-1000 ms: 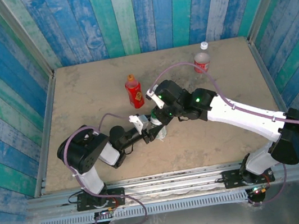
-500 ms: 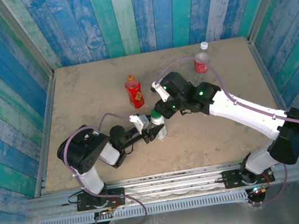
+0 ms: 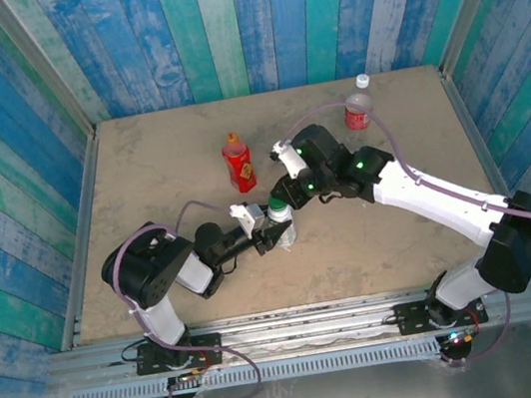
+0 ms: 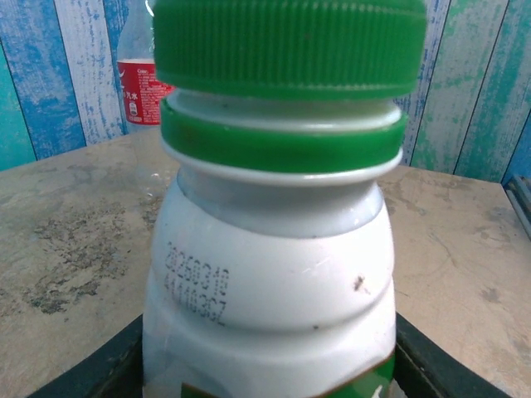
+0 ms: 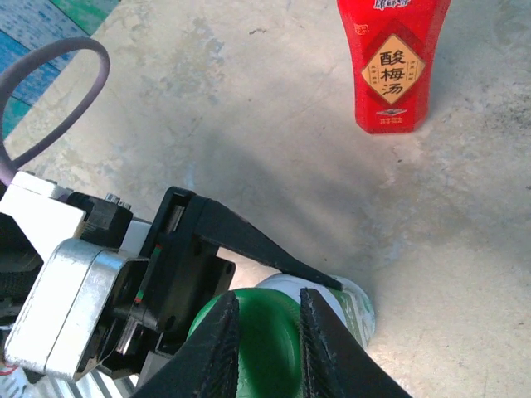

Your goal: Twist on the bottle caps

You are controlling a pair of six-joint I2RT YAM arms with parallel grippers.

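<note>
The left gripper [image 3: 271, 235] clasps the white plastic bottle with green print [image 4: 265, 290] by its body, upright. Just past the right gripper [image 5: 269, 303] sits the ribbed green plastic screw cap [image 4: 286, 41], on that bottle's neck. Over the last second the right wrist has turned a little at the bottle, so the cap now shows from above; whether a twist is finished I cannot tell. A white band of neck shows between the cap and the green collar ring [image 4: 282, 137], so it likely needs more turning.

The right fingers [image 5: 226, 332] stand close with a thin slot, but whether they pinch the cap I cannot tell. The cap's top is cut off and the bottle's foot is hidden.

Farther beyond the right gripper stands the red plastic bottle [image 5: 392, 62], its top cropped. Well past the left gripper is the clear bottle with a red label [image 4: 141, 75], blurred.
</note>
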